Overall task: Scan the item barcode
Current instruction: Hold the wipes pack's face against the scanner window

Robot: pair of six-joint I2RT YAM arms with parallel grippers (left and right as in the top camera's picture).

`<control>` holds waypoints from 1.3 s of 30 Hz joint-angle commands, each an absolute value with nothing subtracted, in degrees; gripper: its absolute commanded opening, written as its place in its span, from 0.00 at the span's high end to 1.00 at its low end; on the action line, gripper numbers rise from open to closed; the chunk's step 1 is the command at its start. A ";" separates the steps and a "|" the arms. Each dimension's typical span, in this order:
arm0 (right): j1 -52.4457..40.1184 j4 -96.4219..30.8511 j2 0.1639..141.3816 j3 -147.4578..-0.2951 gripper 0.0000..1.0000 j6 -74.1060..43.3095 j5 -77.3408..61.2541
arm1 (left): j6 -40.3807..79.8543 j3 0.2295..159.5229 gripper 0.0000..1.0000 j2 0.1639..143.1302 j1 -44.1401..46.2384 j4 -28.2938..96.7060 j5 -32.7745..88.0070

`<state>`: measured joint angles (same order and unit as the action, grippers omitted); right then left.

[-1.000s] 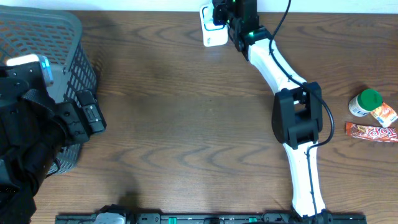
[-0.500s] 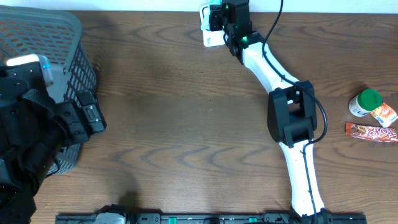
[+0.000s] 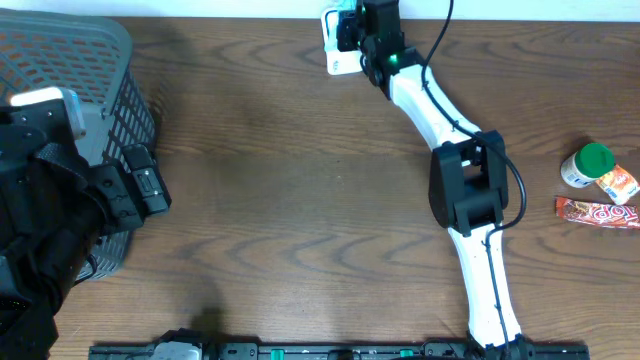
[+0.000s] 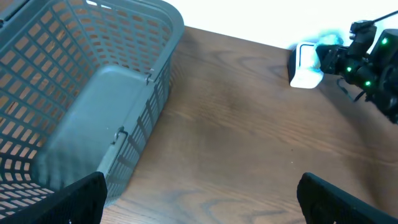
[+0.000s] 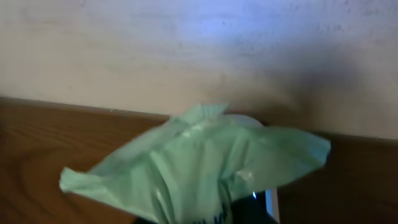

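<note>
Two pincers differ: the right pincer (image 3: 356,27) pinches a green packet (image 5: 199,165) just ahead of it near the white scanner (image 3: 344,62), the left pincer (image 4: 205,194) hangs spread wide; scanning seems underway, and next the packet likely gets carried away from the scanner, to the right.

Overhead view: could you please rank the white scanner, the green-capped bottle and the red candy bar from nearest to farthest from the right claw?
Measured from the right claw, shut on the green packet:
1. White scanner, right beside the claw at the far edge.
2. Green-capped bottle, out by the right edge.
3. Red candy bar, also at the right edge, just nearer the robot's base than the bottle.
</note>
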<state>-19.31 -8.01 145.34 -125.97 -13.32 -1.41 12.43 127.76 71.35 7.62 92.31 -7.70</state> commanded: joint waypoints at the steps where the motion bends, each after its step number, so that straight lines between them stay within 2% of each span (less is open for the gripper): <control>1: -19.86 -17.21 147.15 -134.32 0.94 -12.27 -0.30 | 12.78 127.72 0.02 71.09 7.81 96.77 -8.21; 6: -20.53 -34.79 144.88 -145.27 0.92 -12.19 -0.25 | 12.78 127.72 0.02 71.09 7.79 96.77 -8.21; 12: -19.88 -61.25 142.43 -154.01 0.94 -20.01 3.16 | 12.78 127.72 0.02 71.09 7.81 96.77 -8.21; 20: -17.56 -85.47 142.08 -152.00 0.93 -34.46 24.23 | 12.78 127.72 0.02 71.09 7.79 96.77 -8.21; 25: -15.88 -86.30 142.10 -146.67 0.90 -35.77 31.88 | 12.78 127.72 0.02 71.09 7.81 96.77 -8.21; 39: -5.45 -73.45 142.10 -124.75 0.85 -36.18 29.58 | 12.78 127.72 0.02 71.09 7.81 96.77 -8.21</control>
<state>-7.20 -75.13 143.59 -127.24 -35.11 28.49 12.43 127.76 71.35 7.62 92.31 -7.68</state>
